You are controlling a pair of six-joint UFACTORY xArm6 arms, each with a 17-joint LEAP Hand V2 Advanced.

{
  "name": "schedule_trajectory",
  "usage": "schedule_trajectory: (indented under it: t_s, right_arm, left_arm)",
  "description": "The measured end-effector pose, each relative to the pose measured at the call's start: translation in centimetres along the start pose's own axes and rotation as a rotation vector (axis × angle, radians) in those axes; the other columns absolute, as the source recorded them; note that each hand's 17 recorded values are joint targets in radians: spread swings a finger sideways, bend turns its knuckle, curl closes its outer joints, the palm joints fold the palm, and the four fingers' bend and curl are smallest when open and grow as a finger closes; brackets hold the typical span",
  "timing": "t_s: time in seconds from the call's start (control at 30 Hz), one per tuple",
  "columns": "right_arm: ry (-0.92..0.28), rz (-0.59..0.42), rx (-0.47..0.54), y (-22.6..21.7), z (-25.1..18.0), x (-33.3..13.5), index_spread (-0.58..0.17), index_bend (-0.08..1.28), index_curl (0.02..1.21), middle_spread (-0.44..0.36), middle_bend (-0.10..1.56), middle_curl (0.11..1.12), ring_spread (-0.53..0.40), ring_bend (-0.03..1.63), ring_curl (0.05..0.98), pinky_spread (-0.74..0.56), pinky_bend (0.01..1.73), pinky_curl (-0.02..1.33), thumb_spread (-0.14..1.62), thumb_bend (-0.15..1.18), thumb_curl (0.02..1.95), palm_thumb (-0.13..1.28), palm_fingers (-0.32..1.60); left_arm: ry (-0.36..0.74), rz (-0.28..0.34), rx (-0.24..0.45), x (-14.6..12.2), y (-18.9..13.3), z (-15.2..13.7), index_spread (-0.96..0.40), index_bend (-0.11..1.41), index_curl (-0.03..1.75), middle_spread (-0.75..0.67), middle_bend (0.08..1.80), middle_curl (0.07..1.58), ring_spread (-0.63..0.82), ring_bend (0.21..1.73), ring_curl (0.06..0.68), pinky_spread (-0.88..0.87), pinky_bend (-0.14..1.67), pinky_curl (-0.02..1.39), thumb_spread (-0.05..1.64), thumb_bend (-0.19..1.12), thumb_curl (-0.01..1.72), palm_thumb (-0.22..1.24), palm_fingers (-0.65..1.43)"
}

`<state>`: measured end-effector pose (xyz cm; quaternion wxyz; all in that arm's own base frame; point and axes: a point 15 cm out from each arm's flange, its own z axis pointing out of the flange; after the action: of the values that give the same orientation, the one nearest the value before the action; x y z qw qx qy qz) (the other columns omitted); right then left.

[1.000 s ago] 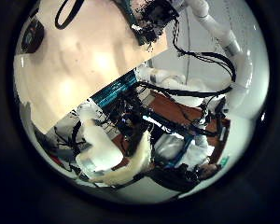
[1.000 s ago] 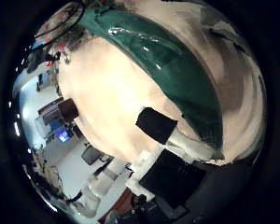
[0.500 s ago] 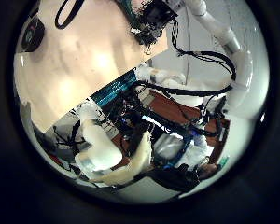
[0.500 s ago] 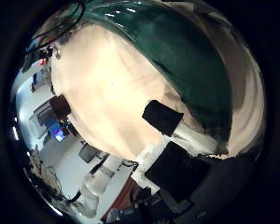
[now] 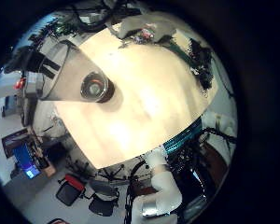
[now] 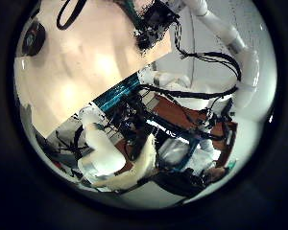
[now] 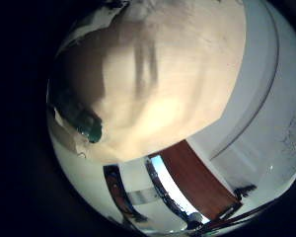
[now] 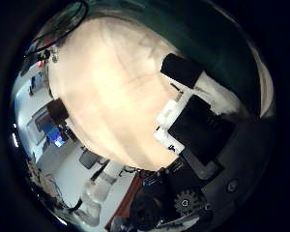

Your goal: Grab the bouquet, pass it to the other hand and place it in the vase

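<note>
The clear glass vase (image 5: 84, 84) stands upright on the table (image 5: 149, 103), off to one side of my left hand (image 6: 110, 158), whose fingers are over the tabletop and hold nothing. The vase (image 6: 34, 36) also shows in the left thumb side view. Across the table my right hand (image 6: 154, 19) hovers low over the bouquet (image 5: 140, 35). The bouquet's glossy wrap (image 8: 208, 29) lies on the table along the rim of the right thumb side view, just past my right hand's straight fingers (image 8: 188, 72), which are not closed on it.
The table edge (image 6: 106, 101) runs close by my left hand. Past that edge stand office chairs (image 5: 93, 191) and desks on the floor.
The right thumb side view has shifted: the bouquet's wrap, which filled much of it, now sits at its rim, so the right hand has moved. The left hand's view is unchanged.
</note>
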<state>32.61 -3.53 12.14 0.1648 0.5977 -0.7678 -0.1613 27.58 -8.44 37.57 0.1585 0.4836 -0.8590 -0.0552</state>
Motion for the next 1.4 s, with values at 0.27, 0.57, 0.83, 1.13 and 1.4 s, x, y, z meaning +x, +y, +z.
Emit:
schedule_trajectory:
  t_s: [0.27,0.57,0.83,1.13,1.4]
  right_arm:
    - [-0.008,0.009,0.021,-0.6,-0.6,0.3,-0.435,0.62,0.75,-0.219,0.96,0.73,-0.246,1.23,0.473,-0.39,1.3,0.21,0.97,0.0,0.49,0.87,1.36]
    - [-0.065,0.04,0.326,-4.6,-6.5,1.0,-0.362,0.96,0.92,-0.172,1.21,0.81,-0.21,1.37,0.569,-0.25,1.47,0.34,0.99,0.08,0.59,1.1,1.24]
    - [-0.138,0.096,0.497,-2.6,-11.9,6.3,-0.3,1.05,0.93,-0.132,1.29,0.8,-0.191,1.43,0.611,-0.2,1.5,0.4,0.96,0.08,0.7,1.14,1.19]
    - [-0.383,0.018,0.581,2.7,-17.4,5.8,-0.259,1.1,0.91,-0.112,1.33,0.77,-0.183,1.45,0.629,-0.19,1.47,0.46,0.94,0.06,0.8,1.16,1.18]
    - [-0.563,-0.041,0.717,6.2,-24.0,6.4,-0.237,1.13,0.89,-0.105,1.35,0.74,-0.18,1.45,0.634,-0.19,1.45,0.5,0.92,0.04,0.87,1.16,1.17]
  left_arm:
    - [-0.001,0.0,0.001,0.0,0.1,0.0,0.07,0.18,0.36,0.47,0.18,0.28,0.61,0.42,0.217,0.68,0.36,0.18,1.1,-0.02,0.28,0.22,0.04]
    - [-0.002,-0.006,0.011,-0.1,0.1,-0.3,0.07,0.18,0.36,0.46,0.18,0.28,0.61,0.42,0.216,0.68,0.36,0.18,1.1,-0.02,0.28,0.22,0.04]
    - [-0.005,-0.009,0.019,-0.2,-0.1,-0.7,0.06,0.18,0.36,0.46,0.19,0.29,0.61,0.42,0.217,0.68,0.36,0.17,1.1,-0.02,0.28,0.22,0.04]
    - [-0.007,-0.02,0.026,-0.2,-0.4,-0.9,0.06,0.18,0.36,0.45,0.19,0.29,0.61,0.42,0.218,0.66,0.37,0.17,1.1,-0.02,0.28,0.22,0.04]
    - [0.042,-0.059,0.096,-1.1,-2.1,-2.2,0.06,0.18,0.36,0.43,0.19,0.29,0.59,0.42,0.219,0.65,0.37,0.17,1.1,-0.02,0.29,0.21,0.07]
